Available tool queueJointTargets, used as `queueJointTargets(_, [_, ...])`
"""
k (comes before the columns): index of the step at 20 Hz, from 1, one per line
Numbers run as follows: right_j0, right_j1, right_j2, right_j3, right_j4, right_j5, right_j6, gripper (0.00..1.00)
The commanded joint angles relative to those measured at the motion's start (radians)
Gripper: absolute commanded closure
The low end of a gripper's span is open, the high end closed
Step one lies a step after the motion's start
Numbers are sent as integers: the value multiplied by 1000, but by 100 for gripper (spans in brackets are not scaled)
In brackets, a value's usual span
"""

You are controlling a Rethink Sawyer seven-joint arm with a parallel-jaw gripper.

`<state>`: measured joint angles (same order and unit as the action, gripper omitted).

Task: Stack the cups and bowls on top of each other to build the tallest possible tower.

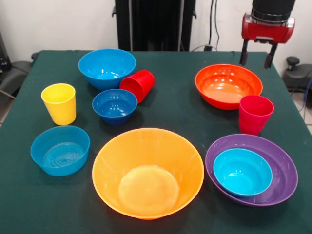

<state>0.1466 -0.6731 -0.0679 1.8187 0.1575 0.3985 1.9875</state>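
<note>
No readable text, label, brand, number or sign shows on anything here.

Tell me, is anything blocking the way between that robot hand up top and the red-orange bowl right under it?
Nothing visible does. The hand hangs open above the table's far edge, and the red-orange bowl sits just below and beside it with open space between. The pinkish-red cup stands on the bowl's nearer side, away from the hand.

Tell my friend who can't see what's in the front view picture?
Bowls and cups sit spread over a green table, with a light blue bowl inside the purple bowl. The open gripper hangs above the red-orange bowl.
</note>
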Motion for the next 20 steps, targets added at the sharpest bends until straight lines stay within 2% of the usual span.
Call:
queueJointTargets(1, [6, 123, 89, 25, 40, -131, 200, 0])
queueJointTargets(9, [10, 178, 102, 26, 54, -202, 205, 0])
queueJointTargets(20, [106, 139, 62, 72, 114, -181, 278, 0])
